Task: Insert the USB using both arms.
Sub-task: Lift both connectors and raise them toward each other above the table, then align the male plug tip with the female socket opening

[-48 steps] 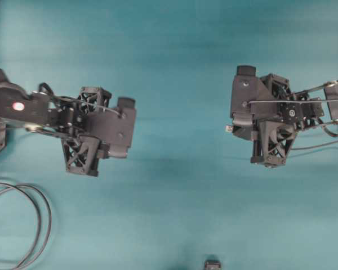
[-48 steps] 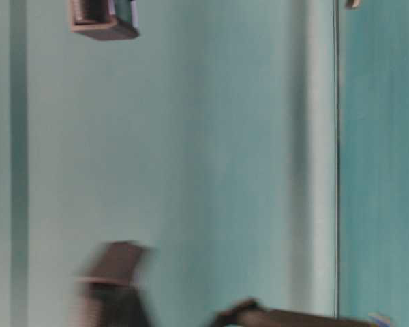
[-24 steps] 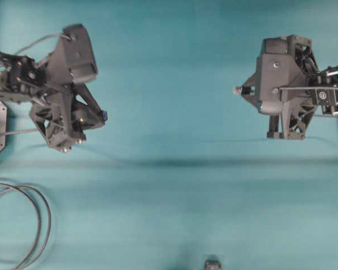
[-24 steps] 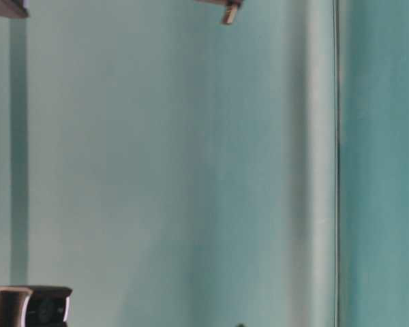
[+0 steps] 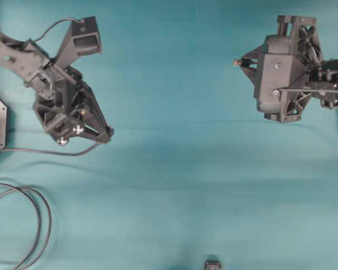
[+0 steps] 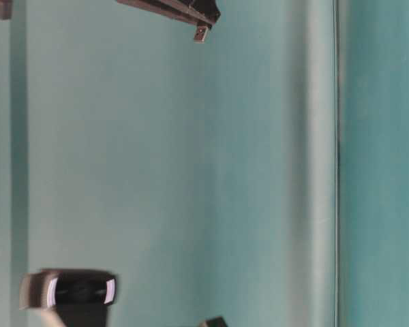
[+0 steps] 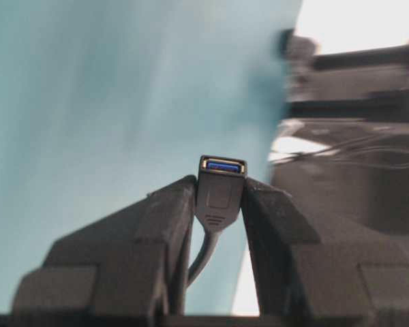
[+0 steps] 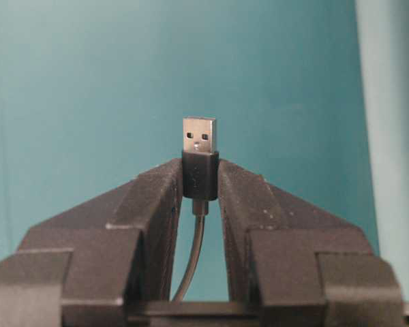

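Over the last second both arms had swung and rolled their wrists, so the grippers no longer faced down at the teal worktop (image 5: 174,185) but pointed more level, toward each other. The left gripper (image 5: 108,132) had moved up toward the far left side of the worktop and turned its tips inward, its fingers (image 7: 165,211) pinched narrow on the socket end (image 7: 221,187), blue-lined mouth facing out, its cable (image 5: 39,151) trailing back to the left edge. The right gripper (image 5: 240,62) near the far right side was likewise closed tight on the USB (image 8: 200,160), black body clamped between the fingers (image 8: 240,197) and silver tip sticking clear, pointing left across the worktop. The two ends were held aloft and well apart, not yet lined up. A spare coil (image 5: 22,225) lay at the near left corner. Judged: pickup and reorienting done, next comes bringing the tips together and aligning plug with socket mouth
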### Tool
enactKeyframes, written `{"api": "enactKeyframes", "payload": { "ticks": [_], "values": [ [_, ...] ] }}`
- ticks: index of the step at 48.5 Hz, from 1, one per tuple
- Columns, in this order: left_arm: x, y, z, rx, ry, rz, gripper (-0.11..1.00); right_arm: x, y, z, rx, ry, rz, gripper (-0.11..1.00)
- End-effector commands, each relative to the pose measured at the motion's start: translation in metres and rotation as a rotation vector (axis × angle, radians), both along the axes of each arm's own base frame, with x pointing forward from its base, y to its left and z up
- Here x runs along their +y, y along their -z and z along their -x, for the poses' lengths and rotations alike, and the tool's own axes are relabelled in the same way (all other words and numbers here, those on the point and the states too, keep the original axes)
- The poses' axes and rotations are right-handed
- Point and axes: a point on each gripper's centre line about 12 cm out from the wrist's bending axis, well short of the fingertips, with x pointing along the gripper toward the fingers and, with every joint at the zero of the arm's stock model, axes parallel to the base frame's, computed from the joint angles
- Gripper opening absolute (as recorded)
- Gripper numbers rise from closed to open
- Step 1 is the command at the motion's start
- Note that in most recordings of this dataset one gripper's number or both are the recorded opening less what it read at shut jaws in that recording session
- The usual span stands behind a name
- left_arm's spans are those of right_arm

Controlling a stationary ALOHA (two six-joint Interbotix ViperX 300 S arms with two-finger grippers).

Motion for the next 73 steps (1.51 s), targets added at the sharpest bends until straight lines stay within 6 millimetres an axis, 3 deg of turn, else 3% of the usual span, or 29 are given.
{"api": "enactKeyframes", "payload": {
  "ticks": [1,12,23,35,50,73],
  "values": [
    [0.004,0.000,-0.005,-0.053,-0.011,0.092,0.23,0.003,-0.005,0.001,-0.024,-0.008,0.016,0.19],
    [0.001,0.017,-0.020,-0.113,0.031,0.300,0.23,0.018,-0.003,0.002,-0.021,-0.071,0.085,0.19],
    [0.001,0.017,-0.048,-0.186,0.132,0.485,0.23,0.023,-0.006,-0.003,0.003,-0.145,0.317,0.19],
    [0.013,0.014,-0.067,-0.205,0.212,0.559,0.23,0.032,-0.003,-0.002,-0.001,-0.236,0.457,0.19],
    [0.042,0.018,-0.092,-0.229,0.250,0.624,0.23,0.038,0.001,-0.006,0.043,-0.343,0.606,0.19],
    [0.061,0.032,-0.115,-0.200,0.241,0.664,0.23,0.046,0.021,-0.023,0.106,-0.406,0.659,0.19]
  ]
}}
